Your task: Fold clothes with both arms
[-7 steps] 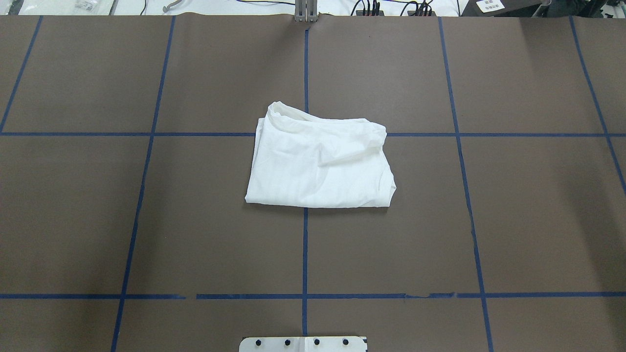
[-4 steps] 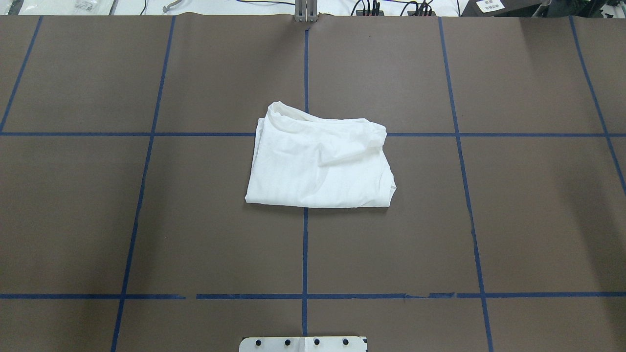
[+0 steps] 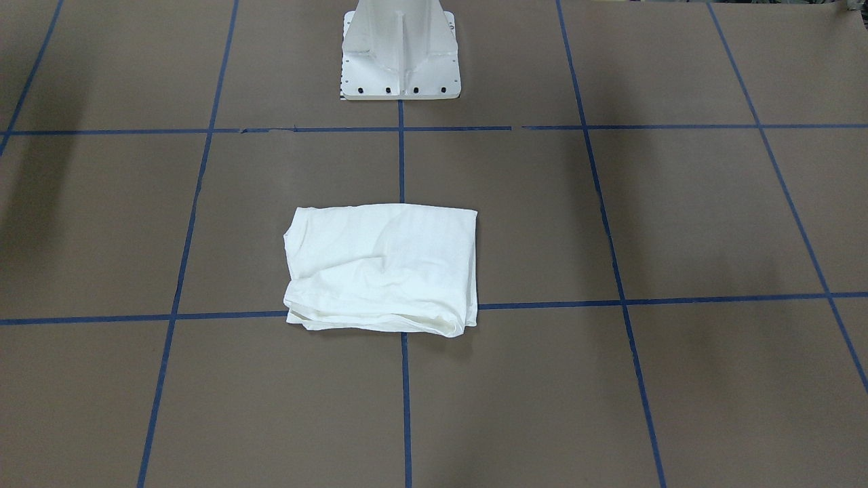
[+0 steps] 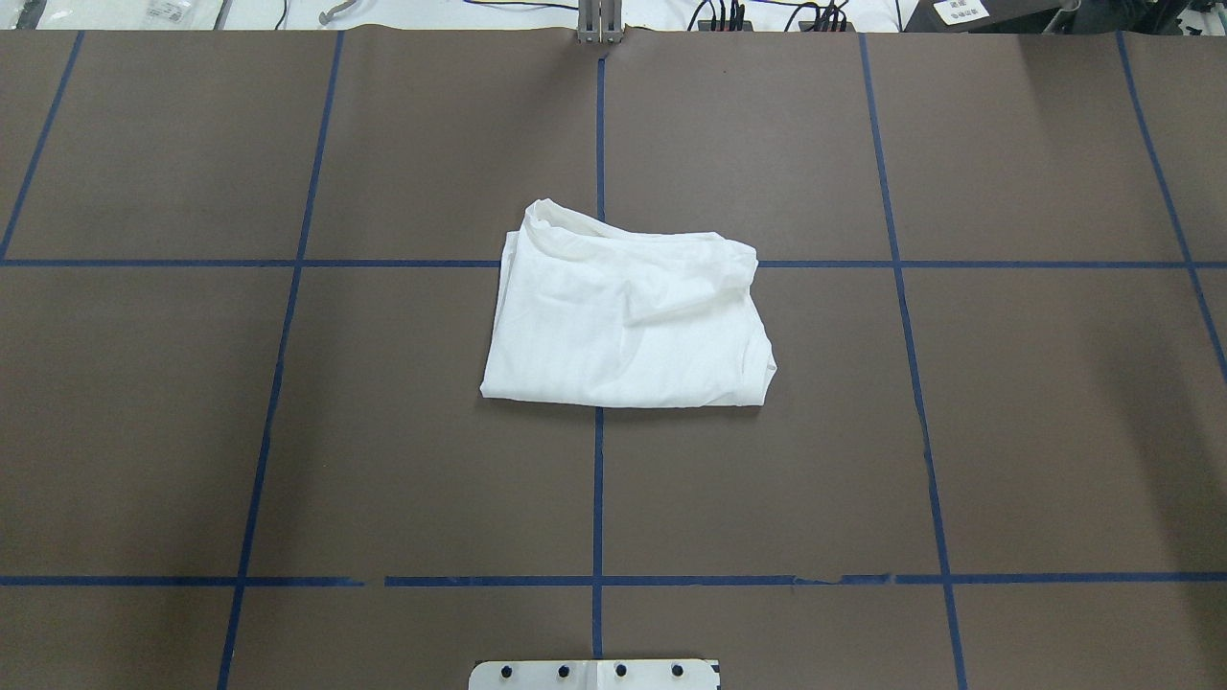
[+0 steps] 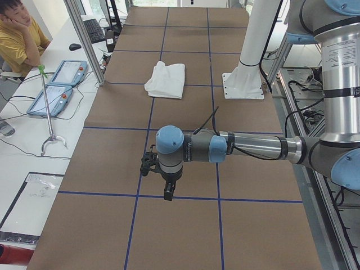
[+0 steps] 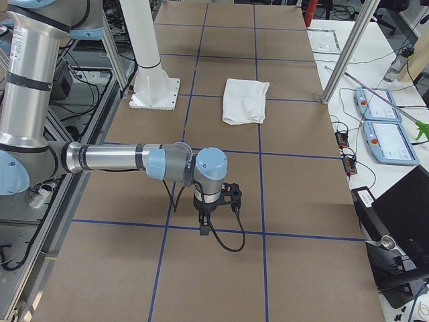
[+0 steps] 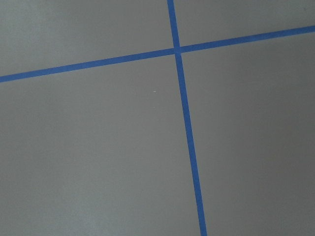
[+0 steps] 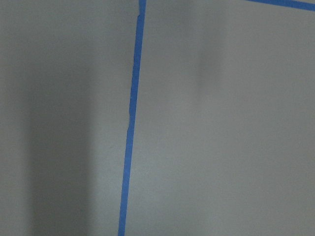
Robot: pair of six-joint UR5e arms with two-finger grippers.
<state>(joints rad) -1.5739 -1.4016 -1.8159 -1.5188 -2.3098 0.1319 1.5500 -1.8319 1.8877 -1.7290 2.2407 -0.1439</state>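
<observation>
We find the white metal pedestal base (image 4: 594,674) cut off at the overhead view's lower edge; the black two-finger left gripper (image 5: 167,194) and right gripper (image 6: 203,230) are out of its frame.

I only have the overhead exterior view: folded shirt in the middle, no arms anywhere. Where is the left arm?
Observer: The exterior left view shows the left arm stretched out over the table, its left tool pointing down, well short of the shirt.
Operator: And the right side?
Observer: In the exterior right view the right tool hangs over bare table, also apart from the shirt.
Operator: Tools open or shut?
Observer: Cannot tell. The wrist views show only table and blue tape.
</observation>
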